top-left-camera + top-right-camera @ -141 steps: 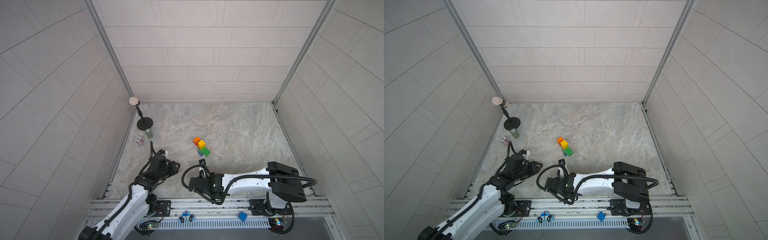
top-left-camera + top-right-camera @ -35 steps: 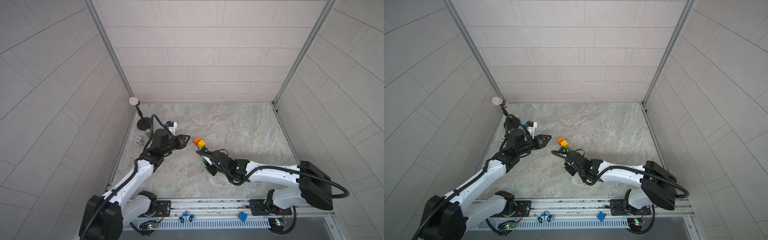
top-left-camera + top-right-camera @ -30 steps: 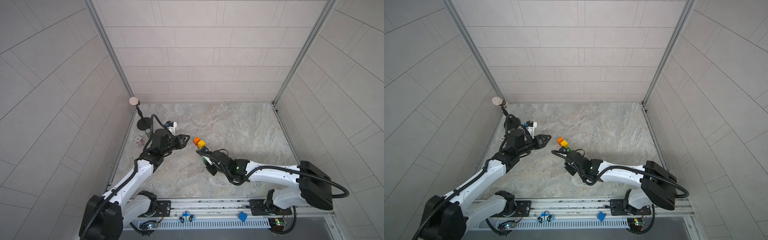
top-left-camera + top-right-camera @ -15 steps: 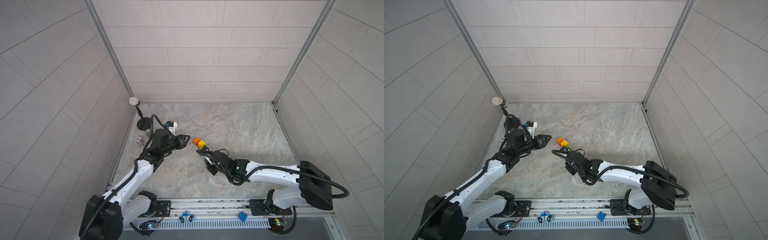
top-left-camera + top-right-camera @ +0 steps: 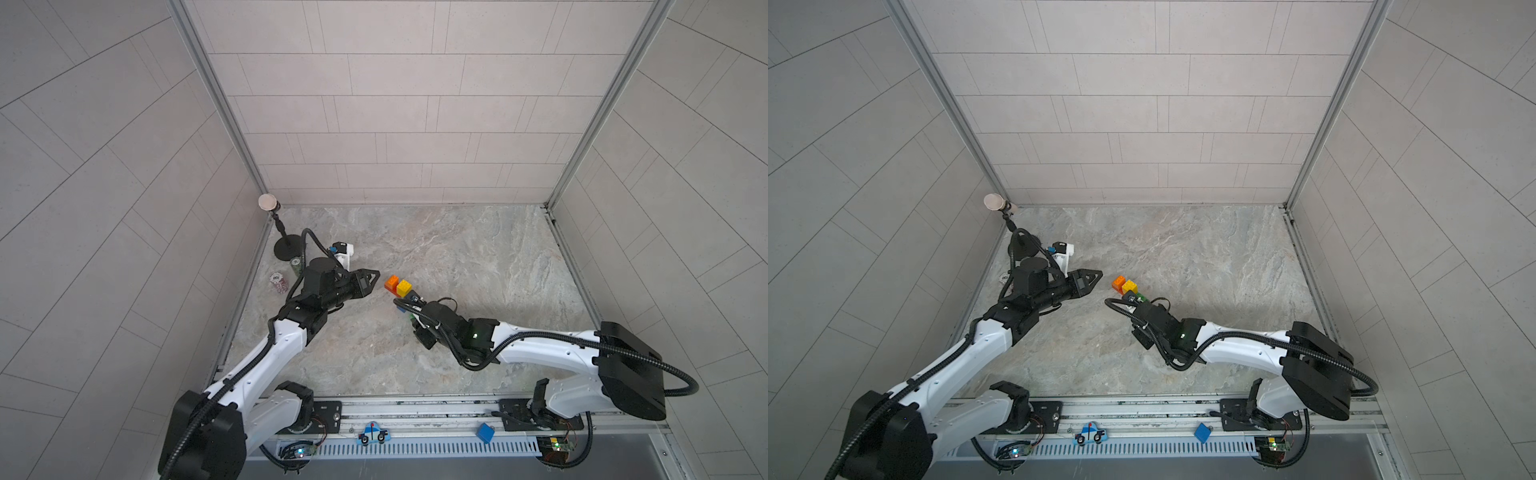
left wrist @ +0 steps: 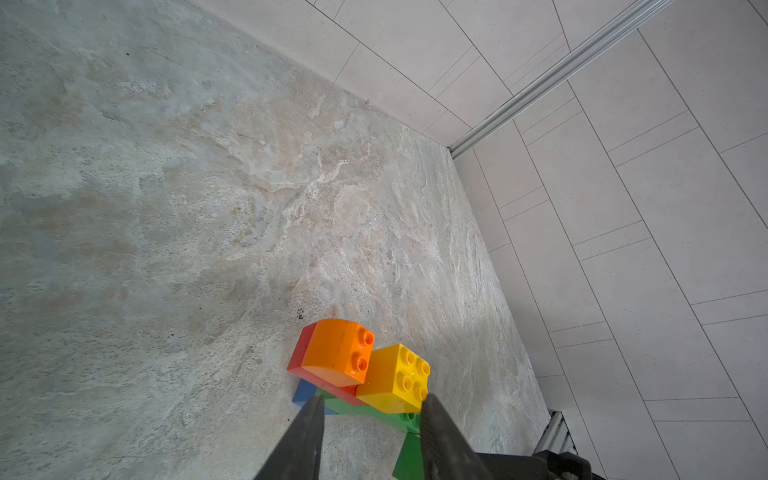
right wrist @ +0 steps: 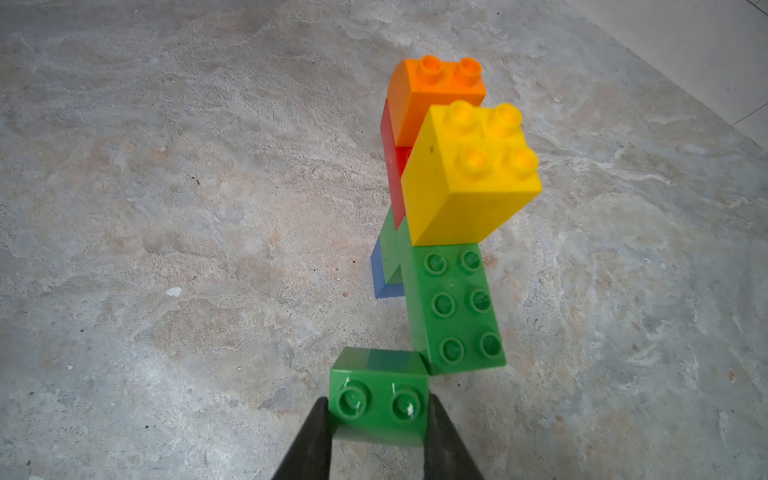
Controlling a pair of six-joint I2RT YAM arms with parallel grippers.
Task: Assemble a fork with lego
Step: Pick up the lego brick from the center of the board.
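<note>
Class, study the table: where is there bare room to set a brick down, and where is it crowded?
Free: the table from the stack to the right and back walls; the near strip between the arms. Crowded: around the stack, where the left gripper and the right gripper, holding a green brick, meet; and by the stand.

I count seven bricks (image 5: 1129,286): three green (image 7: 457,307), one orange (image 7: 432,95), one yellow (image 7: 469,178), one red (image 7: 392,141), one blue (image 7: 384,278). Two grippers: left gripper (image 6: 374,398), right gripper (image 7: 377,401)
</note>
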